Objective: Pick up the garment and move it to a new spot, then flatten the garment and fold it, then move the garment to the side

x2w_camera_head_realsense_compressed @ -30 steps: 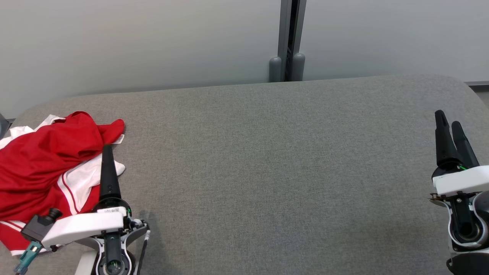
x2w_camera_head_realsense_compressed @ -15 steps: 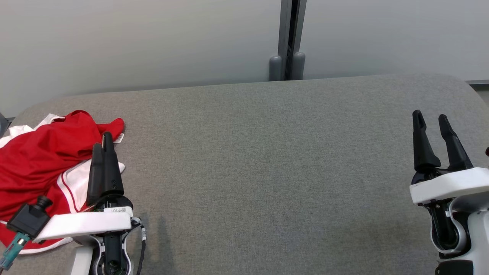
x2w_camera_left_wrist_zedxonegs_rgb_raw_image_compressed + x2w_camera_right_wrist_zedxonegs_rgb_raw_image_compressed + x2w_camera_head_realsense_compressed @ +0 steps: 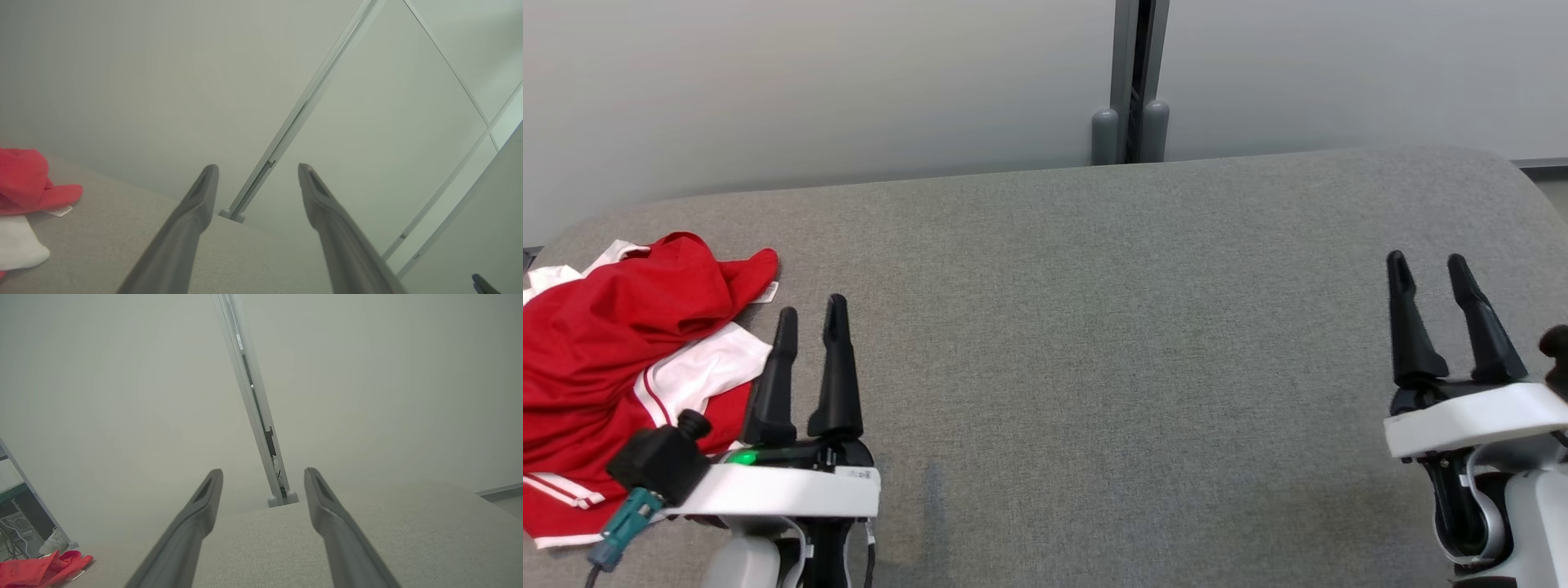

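Garment (image 3: pixel 613 343): red and white, crumpled, at the far-left end of the grey table (image 3: pixel 1094 327), just left of the left gripper (image 3: pixel 810 309). Left gripper: fingers spread, empty. Right gripper (image 3: pixel 1425 261): fingers spread, empty, well apart from the garment. Garment's left edge is cut off, and its near part is hidden behind the left wrist.

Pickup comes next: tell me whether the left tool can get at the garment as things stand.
Probably yes. The left tool is open, just right of the garment on the table, with nothing between them.
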